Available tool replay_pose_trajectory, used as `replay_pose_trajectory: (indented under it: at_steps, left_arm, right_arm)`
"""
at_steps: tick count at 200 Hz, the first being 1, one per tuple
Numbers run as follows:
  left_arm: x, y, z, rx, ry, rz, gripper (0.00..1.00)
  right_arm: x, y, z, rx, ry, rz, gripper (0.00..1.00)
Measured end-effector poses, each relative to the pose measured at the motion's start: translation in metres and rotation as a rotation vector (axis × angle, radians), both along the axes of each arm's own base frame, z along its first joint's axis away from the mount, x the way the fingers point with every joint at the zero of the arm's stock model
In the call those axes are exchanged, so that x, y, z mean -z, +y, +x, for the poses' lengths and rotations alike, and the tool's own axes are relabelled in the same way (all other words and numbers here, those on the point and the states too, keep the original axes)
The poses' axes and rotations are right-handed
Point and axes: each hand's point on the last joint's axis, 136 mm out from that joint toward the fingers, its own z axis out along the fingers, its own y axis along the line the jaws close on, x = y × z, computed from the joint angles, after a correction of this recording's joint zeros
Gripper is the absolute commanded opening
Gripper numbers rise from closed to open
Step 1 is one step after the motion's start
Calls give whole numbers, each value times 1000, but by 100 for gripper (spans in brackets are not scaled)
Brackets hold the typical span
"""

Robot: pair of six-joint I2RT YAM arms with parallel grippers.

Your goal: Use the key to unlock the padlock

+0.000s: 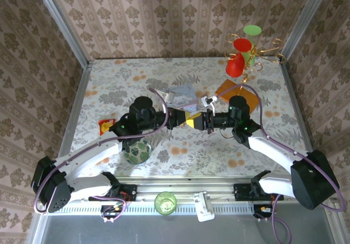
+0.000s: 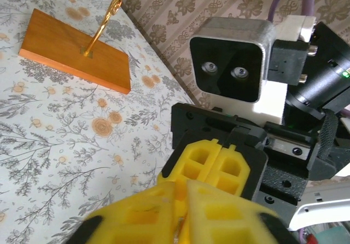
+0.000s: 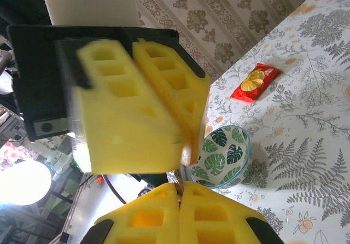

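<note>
Floral cloth covers the table (image 1: 126, 74), and my two arms meet above its middle. At the far right stands the orange wooden base (image 1: 240, 95) of a gilt cup rack. A pale tin (image 1: 182, 95) lies just beyond the meeting point, a leaf-patterned bowl (image 1: 136, 151) sits near left, and a red snack packet (image 1: 105, 126) lies further left. My left end effector (image 1: 188, 119) has its yellow pads pressed together, tip to tip with the right end effector (image 1: 204, 121), which is likewise closed. I cannot tell what either one pinches. I judge the padlock is hidden between those pads, where a blurred pale bit (image 3: 188, 154) shows at the left tips. I'd hold one side rigid, line key with keyway, then twist gently without pulling.
</note>
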Motion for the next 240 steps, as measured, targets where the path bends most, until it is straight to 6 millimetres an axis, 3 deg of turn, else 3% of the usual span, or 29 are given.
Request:
replay_pose_trajectory:
  at_steps: [32, 40, 45, 50, 72, 115, 147, 240]
  left_arm:
    - [2, 2, 1, -4, -1, 10, 0]
    - [2, 2, 1, -5, -2, 9, 0]
    - [2, 2, 0, -4, -2, 9, 0]
    - [1, 2, 0, -5, -3, 8, 0]
    - [-7, 6, 1, -25, -32, -19, 0]
    - [-16, 10, 5, -127, -66, -121, 0]
    - [-38, 8, 7, -160, -99, -215, 0]
    - [-68, 21, 4, -194, -150, -288, 0]
  right_arm:
    - [2, 1, -1, -6, 9, -2, 4]
    - [2, 1, -1, -6, 10, -2, 21]
    - [2, 1, -1, -6, 9, -1, 44]
    - [2, 1, 0, -5, 8, -2, 58]
    - [0, 0, 4, 29, -2, -3, 77]
    - [-26, -8, 10, 124, -73, 87, 73]
    - [-49, -8, 16, 160, -101, 166, 71]
    - [-55, 3, 10, 119, -86, 197, 57]
